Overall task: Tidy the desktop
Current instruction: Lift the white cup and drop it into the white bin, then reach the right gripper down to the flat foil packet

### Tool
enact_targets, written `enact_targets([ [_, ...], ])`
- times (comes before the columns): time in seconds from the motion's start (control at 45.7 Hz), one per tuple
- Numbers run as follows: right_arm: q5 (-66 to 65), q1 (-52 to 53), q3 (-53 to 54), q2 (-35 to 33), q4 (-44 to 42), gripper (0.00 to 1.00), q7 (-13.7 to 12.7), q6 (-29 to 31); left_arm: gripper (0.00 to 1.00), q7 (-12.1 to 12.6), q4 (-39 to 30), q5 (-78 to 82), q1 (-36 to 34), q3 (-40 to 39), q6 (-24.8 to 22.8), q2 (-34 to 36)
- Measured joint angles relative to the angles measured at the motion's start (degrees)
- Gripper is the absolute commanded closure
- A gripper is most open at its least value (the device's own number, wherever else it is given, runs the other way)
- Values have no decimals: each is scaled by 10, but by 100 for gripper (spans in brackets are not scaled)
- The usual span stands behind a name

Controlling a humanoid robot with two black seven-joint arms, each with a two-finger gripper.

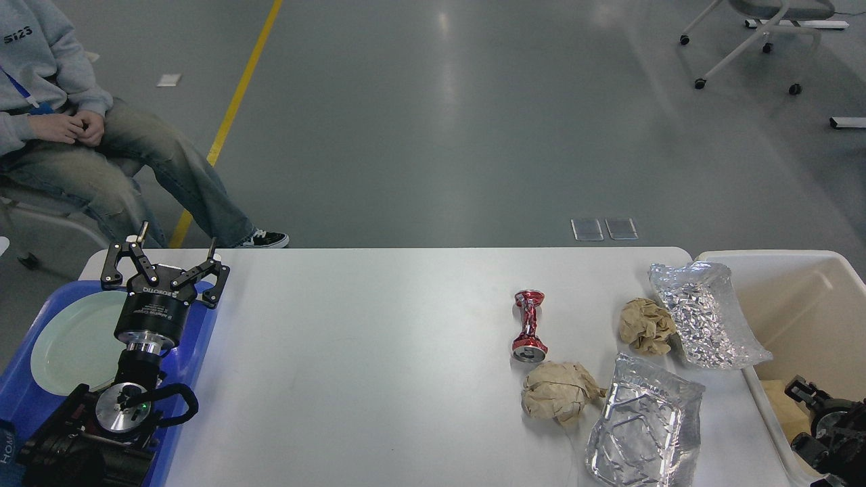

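Note:
The white desktop (372, 365) carries litter on its right half: a crushed red can (530, 326), two crumpled brown paper balls (646, 326) (560, 391), and two crinkled foil trays (703, 314) (643, 423). My left gripper (176, 245) stands open and empty above the far edge of a blue tray (196, 338) at the left. My right gripper (808, 399) sits low inside the beige bin (798, 284) at the lower right. It is dark and partly cut off by the frame edge, so its fingers cannot be told apart.
A pale green plate (71, 341) lies in the blue tray. The bin holds some beige scraps (781, 399). A seated person (81, 135) is beyond the table's far left corner. An office chair (758, 34) stands far back right.

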Motion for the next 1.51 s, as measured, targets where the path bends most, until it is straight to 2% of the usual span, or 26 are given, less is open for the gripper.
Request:
enact_targets([
  [0.131, -5, 29, -3, -35, 45, 0, 0, 26, 4, 0, 0, 0, 0, 0, 0, 0],
  [0.262, -45, 102, -19, -113, 139, 0, -2, 94, 4, 0, 0, 0, 0, 0, 0, 0],
  [0.35, -93, 167, -39, -159, 197, 0, -2, 160, 4, 0, 0, 0, 0, 0, 0, 0],
  [0.503, -150, 318, -108, -209, 281, 0, -3, 326, 4, 0, 0, 0, 0, 0, 0, 0],
  [0.744, -153, 544, -200, -194, 373, 0, -3, 516, 4, 0, 0, 0, 0, 0, 0, 0],
  [0.919, -116, 708, -294, -125, 475, 0, -3, 648, 4, 0, 0, 0, 0, 0, 0, 0],
  [1.006, -44, 797, -367, -87, 522, 0, -3, 676, 4, 0, 0, 0, 0, 0, 0, 0],
  [1.137, 63, 928, -453, -41, 614, 0, -3, 683, 4, 0, 0, 0, 0, 0, 0, 0],
  [1.356, 95, 1066, -472, 10, 754, 0, -6, 682, 4, 0, 0, 0, 0, 0, 0, -1],
  [1.509, 98, 1088, -467, 27, 784, 0, -8, 673, 4, 0, 0, 0, 0, 0, 0, -1],
])
